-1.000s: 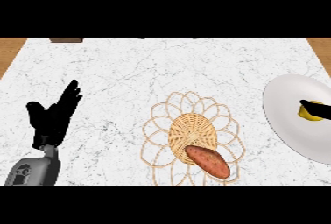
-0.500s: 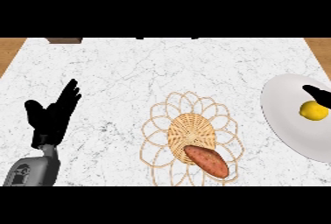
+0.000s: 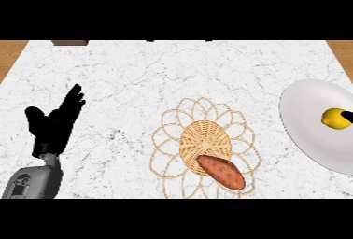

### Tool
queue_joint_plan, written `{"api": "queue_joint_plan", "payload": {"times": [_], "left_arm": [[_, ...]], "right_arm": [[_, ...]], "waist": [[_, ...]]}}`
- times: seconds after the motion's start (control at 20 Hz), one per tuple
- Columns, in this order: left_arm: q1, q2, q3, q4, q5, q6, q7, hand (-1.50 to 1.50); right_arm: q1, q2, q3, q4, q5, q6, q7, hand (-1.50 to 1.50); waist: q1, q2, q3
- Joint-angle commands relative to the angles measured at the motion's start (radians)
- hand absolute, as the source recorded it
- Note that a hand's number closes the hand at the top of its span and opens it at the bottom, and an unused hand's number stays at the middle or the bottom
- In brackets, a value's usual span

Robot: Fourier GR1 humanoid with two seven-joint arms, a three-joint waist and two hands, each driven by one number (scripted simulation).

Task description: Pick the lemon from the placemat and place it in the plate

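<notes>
1. Head view, and there's the lemon [image 3: 335,118], sitting on the white plate [image 3: 307,122] at the right edge of the frame, toward the plate's right side.
2. Touching the lemon's right flank is a sliver of black, the right hand [image 3: 348,116] just poking in from the frame's edge. Only that tip shows, so I can't tell whether its fingers are spread or curled.
3. The plate itself rests on the white marbled bench [image 3: 151,79] and runs out of view on the right, so only part of its round shows.
4. Left of the plate, well apart from it, lies the woven wicker placemat [image 3: 205,145] with its looped border. No lemon on it.
5. A reddish-brown sweet potato [image 3: 221,172] lies slanted across the placemat's lower right part, reaching onto the loops.
6. Far over on the left, the left hand [image 3: 53,125] rests released, fingers straight and pointing up the frame, thumb out to the side, holding nothing.
7. Its grey forearm [image 3: 34,179] comes in from the lower left corner.
</notes>
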Motion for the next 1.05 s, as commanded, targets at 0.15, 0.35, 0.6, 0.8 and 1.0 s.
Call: {"api": "queue_joint_plan", "payload": {"times": [0.15, 0.35, 0.6, 0.8, 1.0], "left_arm": [[0.001, -0.014, 0.014, 0.022, -0.013, -0.007, -0.011, 0.00], [-0.021, 0.002, 0.030, 0.029, -0.008, -0.018, -0.004, 0.00], [0.083, -0.034, 0.002, -0.054, -0.018, -0.029, -0.035, 0.00], [0.012, 0.001, 0.032, -0.042, -0.011, -0.039, 0.030, 0.00], [0.012, -0.064, -0.021, -0.003, -0.063, -0.001, -0.007, 0.00]], "right_arm": [[0.114, -0.035, -0.067, -0.051, -0.087, 0.073, -0.047, -1.50], [0.205, -0.047, -0.149, -0.060, -0.162, 0.133, -0.120, -1.50], [0.236, -0.042, -0.165, -0.020, -0.153, 0.143, -0.140, -1.50], [0.192, -0.102, -0.167, 0.073, -0.113, 0.144, -0.151, -1.50], [0.284, -0.041, -0.178, -0.052, -0.146, 0.184, -0.117, -1.50]], "waist": [[0.002, 0.001, 0.000], [-0.003, 0.000, 0.000], [0.003, 0.000, 0.000], [0.005, 0.001, 0.000], [0.000, 0.001, 0.000]]}}
